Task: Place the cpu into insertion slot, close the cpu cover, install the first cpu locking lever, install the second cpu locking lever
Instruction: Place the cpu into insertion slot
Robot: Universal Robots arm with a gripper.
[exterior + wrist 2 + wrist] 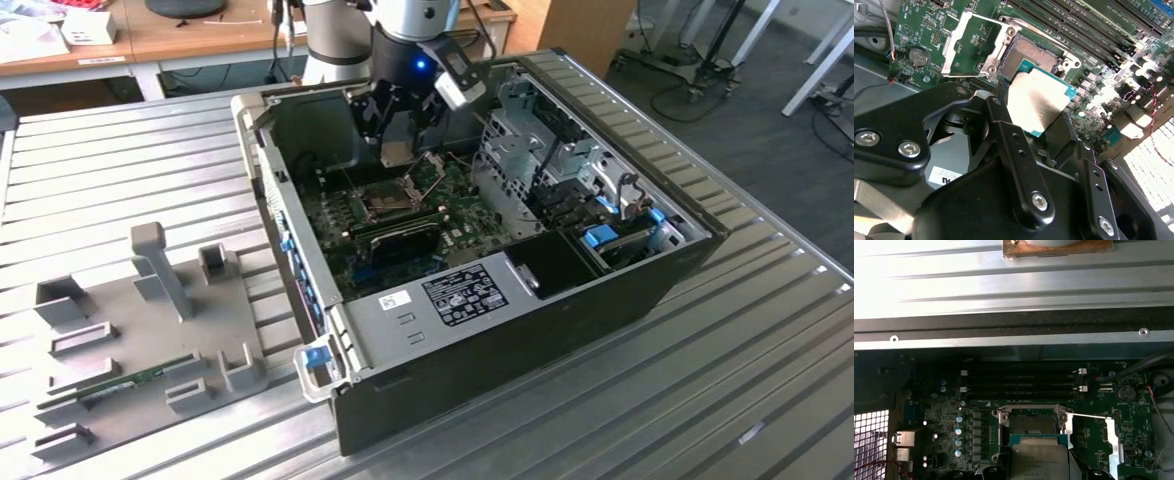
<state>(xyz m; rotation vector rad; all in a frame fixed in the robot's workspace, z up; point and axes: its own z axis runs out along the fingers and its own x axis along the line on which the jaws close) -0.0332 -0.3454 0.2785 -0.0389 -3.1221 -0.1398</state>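
My gripper (396, 138) is shut on the cpu (1036, 100), a thin square chip with a dull metal top and a teal edge. In the second wrist view its black fingers (1004, 125) clamp two opposite sides. The cpu hangs tilted a little above the insertion slot (1030, 55), a dark square socket with a silvery rim on the green board. The cpu cover (971, 45) is flipped open and lies back beside the slot. In the first wrist view the cpu (1039, 460) overlaps the slot's (1031, 422) near edge, with the cover (1114, 440) to one side. A thin lever rod (1089, 415) stands free.
The open computer case (667, 270) walls in the board. Long black memory slots (1019, 385) run beside the socket. A metal drive cage (534, 150) stands at the exterior view's right. A grey fixture (134, 330) with a green memory stick (134, 382) lies at the exterior view's left.
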